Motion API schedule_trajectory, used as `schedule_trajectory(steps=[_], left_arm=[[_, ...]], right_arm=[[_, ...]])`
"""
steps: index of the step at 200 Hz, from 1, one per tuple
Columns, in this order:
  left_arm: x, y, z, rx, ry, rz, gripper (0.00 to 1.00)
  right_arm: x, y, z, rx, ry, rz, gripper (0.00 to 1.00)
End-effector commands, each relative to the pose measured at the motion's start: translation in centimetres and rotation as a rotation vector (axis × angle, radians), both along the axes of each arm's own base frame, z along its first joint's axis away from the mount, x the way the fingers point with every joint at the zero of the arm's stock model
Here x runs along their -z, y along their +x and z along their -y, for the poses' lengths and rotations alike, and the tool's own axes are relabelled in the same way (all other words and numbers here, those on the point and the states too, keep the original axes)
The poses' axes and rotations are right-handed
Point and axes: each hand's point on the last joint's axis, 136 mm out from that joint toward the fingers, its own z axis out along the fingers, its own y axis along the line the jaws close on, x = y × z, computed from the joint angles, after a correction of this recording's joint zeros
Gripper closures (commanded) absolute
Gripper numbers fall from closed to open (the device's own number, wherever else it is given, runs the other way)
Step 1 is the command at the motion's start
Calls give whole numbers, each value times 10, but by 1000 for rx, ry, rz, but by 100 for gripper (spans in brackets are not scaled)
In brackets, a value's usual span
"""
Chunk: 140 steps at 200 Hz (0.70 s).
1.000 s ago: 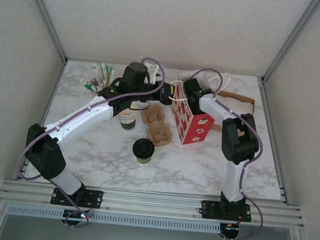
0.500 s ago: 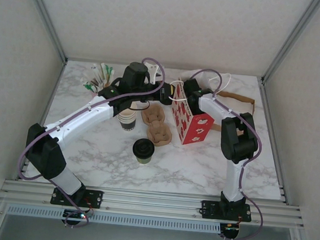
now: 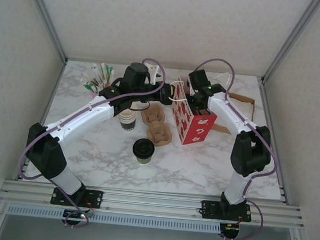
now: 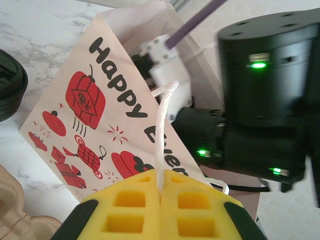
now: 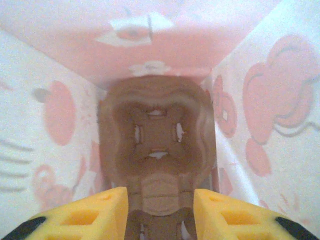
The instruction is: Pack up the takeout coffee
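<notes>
Takeout coffee (image 3: 143, 151), lid on, stands on the tabletop (image 3: 200, 169) near the front, apart from the paper bag (image 3: 192, 125). The left arm (image 3: 86, 118) stretches to the bag's rim, left fingers (image 4: 132, 210) pinched tight on its white cord handle (image 4: 162, 125). The right arm (image 3: 229, 112) bends down into the bag's mouth, right fingers (image 5: 85, 215) parted narrowly above a brown cup carrier (image 5: 157, 145) at the bottom.
</notes>
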Motion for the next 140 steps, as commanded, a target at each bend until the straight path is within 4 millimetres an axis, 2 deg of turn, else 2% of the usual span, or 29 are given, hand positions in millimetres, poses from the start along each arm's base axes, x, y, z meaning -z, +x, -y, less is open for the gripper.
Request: schedule_trajectory(steps=[1, 19, 74, 140], left_arm=[[-9, 5, -3, -13, 11, 31, 98], [-11, 5, -4, -16, 9, 34, 94], [-26, 3, -7, -18, -3, 61, 69], [-43, -2, -12, -23, -12, 96, 37]], right_arm=[[-30, -12, 0, 7, 33, 34, 59], [-47, -18, 0, 6, 55, 65, 58], [-99, -38, 3, 1, 138, 149, 54], [-131, -61, 6, -7, 213, 197, 49]])
